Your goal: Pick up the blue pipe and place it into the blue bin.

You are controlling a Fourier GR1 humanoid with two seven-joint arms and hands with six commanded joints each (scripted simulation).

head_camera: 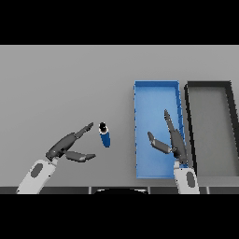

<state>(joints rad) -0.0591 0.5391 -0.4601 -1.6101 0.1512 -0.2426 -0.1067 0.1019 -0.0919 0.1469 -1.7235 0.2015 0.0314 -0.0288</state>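
the blue pipe [105, 136] lies on the grey table [65, 84], long axis near-far, dark end far, just left of the blue bin [156, 88]. left hand [65, 145] spread wide beside it; right hand [172, 140] open over the bin.

No readable text, labels, brands, numbers or signs anywhere: none on the blue pipe [105, 136], blue bin [156, 88], dark bin [208, 86] at 3 o'clock, or counter [60, 84].

Bare sorting bench, lab-like

A plain grey table [60, 79] carries only a blue pipe and a blue bin [156, 86] beside a black bin [207, 86].
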